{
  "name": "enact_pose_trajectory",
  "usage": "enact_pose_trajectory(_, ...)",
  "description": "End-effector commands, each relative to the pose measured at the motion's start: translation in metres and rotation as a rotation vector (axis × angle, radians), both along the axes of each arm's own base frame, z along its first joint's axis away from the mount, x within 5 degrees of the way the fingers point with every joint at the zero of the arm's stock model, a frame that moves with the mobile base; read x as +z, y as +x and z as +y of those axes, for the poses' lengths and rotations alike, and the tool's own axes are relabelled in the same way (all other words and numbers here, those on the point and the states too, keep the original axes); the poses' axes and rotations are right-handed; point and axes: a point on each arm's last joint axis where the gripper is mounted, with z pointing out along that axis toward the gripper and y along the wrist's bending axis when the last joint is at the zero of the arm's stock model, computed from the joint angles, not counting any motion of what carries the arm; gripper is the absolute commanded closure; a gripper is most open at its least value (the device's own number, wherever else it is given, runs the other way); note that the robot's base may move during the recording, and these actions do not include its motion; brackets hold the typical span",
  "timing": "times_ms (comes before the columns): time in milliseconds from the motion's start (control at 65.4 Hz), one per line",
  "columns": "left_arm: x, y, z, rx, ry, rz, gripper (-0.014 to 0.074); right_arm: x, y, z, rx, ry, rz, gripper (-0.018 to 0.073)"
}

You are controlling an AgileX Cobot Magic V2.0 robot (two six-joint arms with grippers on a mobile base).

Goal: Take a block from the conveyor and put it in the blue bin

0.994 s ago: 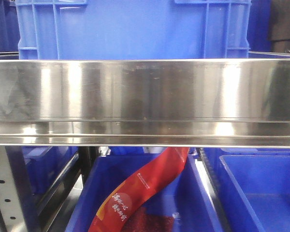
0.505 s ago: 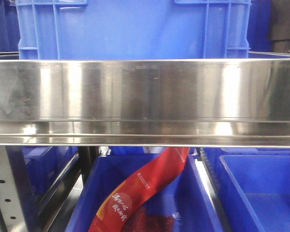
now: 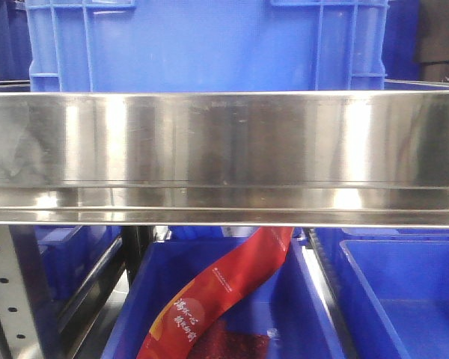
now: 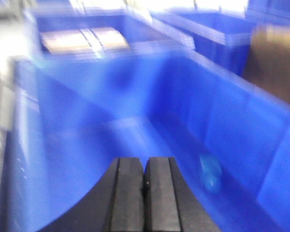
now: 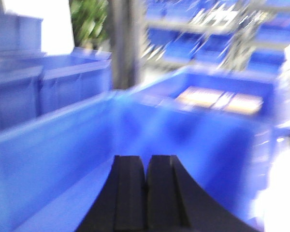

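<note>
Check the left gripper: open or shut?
Shut and empty: the left gripper's two fingers meet with nothing between them, above a blue bin.

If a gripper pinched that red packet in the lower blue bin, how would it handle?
The red packet drapes in a curve over the blue bin rim, so it is probably floppy and would sag from one pinch. Its glossy surface hints that it is slippery. It looks thin, so likely light.
</note>
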Motion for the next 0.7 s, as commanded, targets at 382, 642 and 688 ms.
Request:
enact_pose_trajectory(382,-0.063,-0.116,0.076,0.145,-0.036,-0.1,0.0707,-0.053,-0.096,-0.093,-0.252,0.01,-0.017,0.072)
enact_pose_trajectory(642,-0.104,-0.171,0.109,0.298,-0.041,-0.152,0.0707,-0.099,-0.139,-0.111,-0.326,0.004,0.001,0.072)
enact_pose_trajectory(688,-0.109,-0.179,0.111,0.318,-0.044,-0.17,0.0707,-0.105,-0.147,-0.112,-0.326,0.006,-0.007,0.072)
